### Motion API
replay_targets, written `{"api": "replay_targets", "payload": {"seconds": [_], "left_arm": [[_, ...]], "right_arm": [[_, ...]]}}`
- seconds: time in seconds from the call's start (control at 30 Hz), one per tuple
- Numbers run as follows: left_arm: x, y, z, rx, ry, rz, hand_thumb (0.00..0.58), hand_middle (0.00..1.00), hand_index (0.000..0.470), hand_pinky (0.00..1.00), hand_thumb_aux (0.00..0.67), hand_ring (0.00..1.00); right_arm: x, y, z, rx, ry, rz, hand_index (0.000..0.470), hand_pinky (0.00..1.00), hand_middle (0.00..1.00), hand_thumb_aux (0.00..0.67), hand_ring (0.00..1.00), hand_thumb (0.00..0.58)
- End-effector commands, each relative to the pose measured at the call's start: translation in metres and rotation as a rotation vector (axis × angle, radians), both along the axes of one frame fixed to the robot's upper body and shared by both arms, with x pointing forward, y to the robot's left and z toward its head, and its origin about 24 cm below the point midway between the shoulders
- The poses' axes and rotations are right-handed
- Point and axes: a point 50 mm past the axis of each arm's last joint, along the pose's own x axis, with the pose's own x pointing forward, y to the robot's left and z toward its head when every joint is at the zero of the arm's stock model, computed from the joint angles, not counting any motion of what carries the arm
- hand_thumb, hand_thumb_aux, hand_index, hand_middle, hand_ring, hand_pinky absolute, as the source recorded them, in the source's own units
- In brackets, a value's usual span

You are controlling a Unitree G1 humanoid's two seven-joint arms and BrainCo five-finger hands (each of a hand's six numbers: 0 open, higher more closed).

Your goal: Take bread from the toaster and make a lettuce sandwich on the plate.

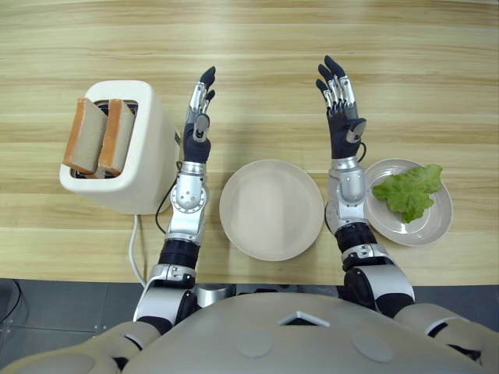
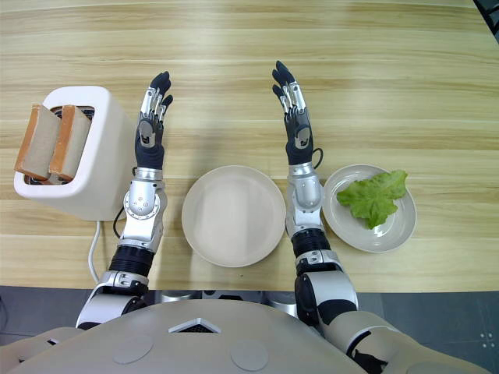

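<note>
Nothing of the sandwich is made so far, judging by how things lie. Both slices of bread [image 1: 99,136] stand upright in the slots of the toaster [image 1: 125,156], at the left of the wooden worktop [image 1: 312,47]. The large plate [image 1: 270,209] in the middle is bare, and the lettuce [image 1: 409,191] lies on a smaller plate [image 1: 437,226] to the right. So every step is left: lifting a slice out, laying it on the middle plate, adding the leaf, and closing with the second slice. The left hand [image 1: 199,117] is stretched forward over the worktop just beside the toaster's right wall, fingers straight and close together, holding nothing. The right hand [image 1: 340,105] lies likewise forward between the two plates, fingers extended and slightly fanned, also holding nothing. Both forearms run roughly parallel on either side of the middle plate, in what looks like a ready pose.
</note>
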Motion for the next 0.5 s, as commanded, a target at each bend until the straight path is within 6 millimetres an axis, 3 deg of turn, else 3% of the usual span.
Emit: {"api": "replay_targets", "payload": {"seconds": [0.03,0.4,0.5], "left_arm": [[0.000,0.003,-0.003,0.015,0.012,0.009,0.000,0.00,0.000,0.00,0.000,0.00],[0.000,0.003,-0.001,0.029,-0.003,-0.005,0.000,0.00,0.000,0.00,0.000,0.00],[-0.006,0.004,0.021,0.080,-0.076,-0.021,0.000,0.00,0.000,0.00,0.000,0.00]], "right_arm": [[-0.001,0.000,-0.002,-0.001,0.011,0.002,0.000,0.00,0.00,0.000,0.00,0.000],[-0.002,0.000,-0.003,0.000,0.013,-0.004,0.000,0.00,0.00,0.000,0.00,0.000],[-0.001,-0.002,-0.004,0.005,0.020,-0.011,0.000,0.00,0.00,0.000,0.00,0.000]]}}
